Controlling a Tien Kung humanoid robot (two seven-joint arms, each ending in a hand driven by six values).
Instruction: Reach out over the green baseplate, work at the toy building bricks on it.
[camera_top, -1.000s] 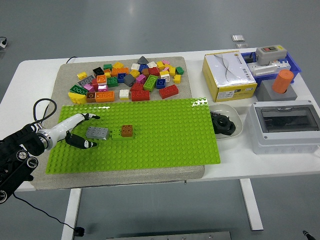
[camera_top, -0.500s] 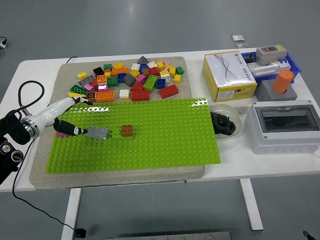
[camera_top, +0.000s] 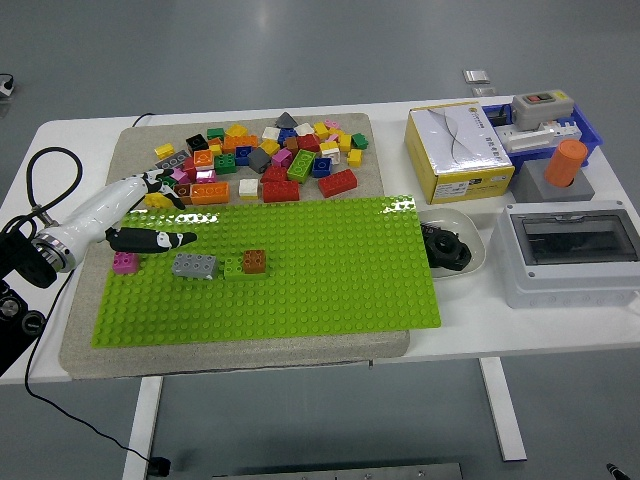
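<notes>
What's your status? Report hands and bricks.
Left hand open, holding nothing, over baseplate's far-left corner. Grey brick, brown brick seated. Pink brick beside hand. Nothing blocking.

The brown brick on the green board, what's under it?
The brown brick sits on a light green brick, which lies on the green baseplate, beside a grey brick. Whatever lies directly beneath the brown brick is covered.

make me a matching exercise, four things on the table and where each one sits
Things:
1. grey brick
2. pink brick
3. orange cylinder
4. yellow box

Places:
A. on a grey block, right of the yellow box
B. at the green baseplate's left edge, below the left hand
C. on the baseplate, left of the brown brick
D. right of the loose brick pile

Pairs: 1-C, 2-B, 3-A, 4-D
</notes>
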